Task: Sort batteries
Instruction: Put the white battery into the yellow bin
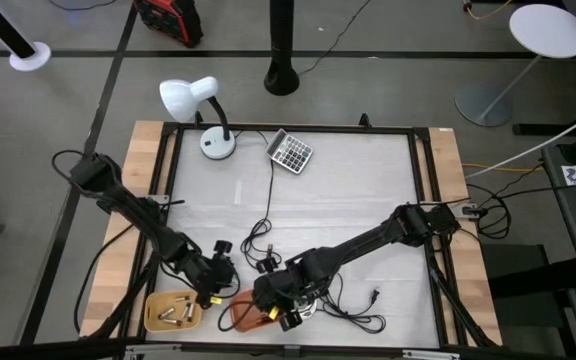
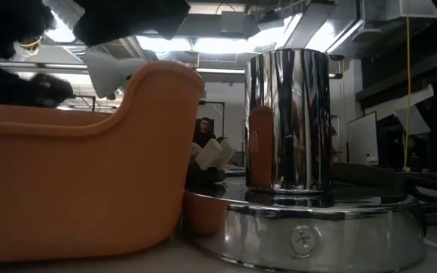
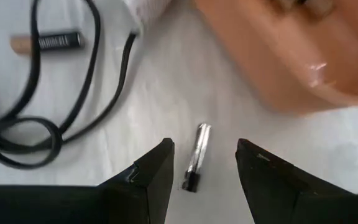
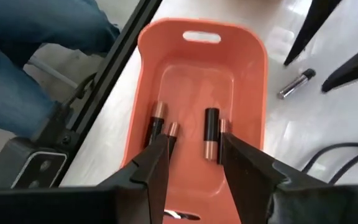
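A thin silvery battery lies on the white table; it also shows in the right wrist view. My left gripper is open just above the table, one finger on either side of this battery, touching nothing. A dark battery with a copper end lies farther off beside a black cable. My right gripper is open and empty above the orange tray, which holds several dark, copper-ended batteries. In the high view the left gripper and right gripper stand close together near the front edge.
A tan tray with several batteries stands at the front left. A white desk lamp and a calculator stand at the back. Black cables lie mid-table. A chrome cylinder stands by the orange tray. A person's leg in jeans shows beyond the table edge.
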